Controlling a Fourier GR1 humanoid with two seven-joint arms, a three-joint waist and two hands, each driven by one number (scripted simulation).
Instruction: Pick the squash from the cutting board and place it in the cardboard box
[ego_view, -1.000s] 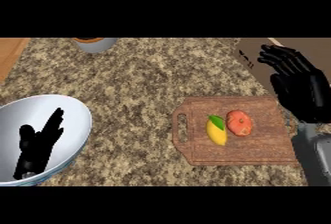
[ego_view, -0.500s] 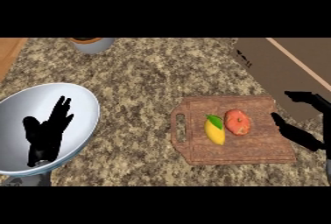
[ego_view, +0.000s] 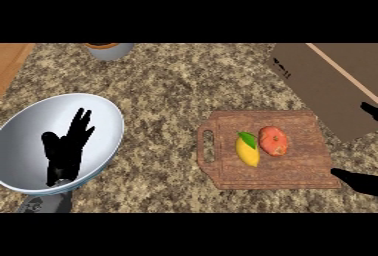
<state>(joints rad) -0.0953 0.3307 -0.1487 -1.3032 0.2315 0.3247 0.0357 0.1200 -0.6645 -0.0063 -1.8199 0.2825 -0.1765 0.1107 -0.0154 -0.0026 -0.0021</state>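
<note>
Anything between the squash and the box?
Yes, a tomato. The squash lies on the board with a tomato beside it on the box's side; the box sits up-right, bare counter between board and box.

Even, moderately bright light falls on the speckled tabletop (ego_view: 170, 100), with no strong cast shadows. The pale bowl (ego_view: 103, 115) shows a soft gradient, brighter at its lower rim, without hard glare. Fine detail appears soft throughout.

You won't find any readable text here — the cardboard box (ego_view: 325, 82) carries a small dark mark on its side, but it's too blurred to make out
</note>
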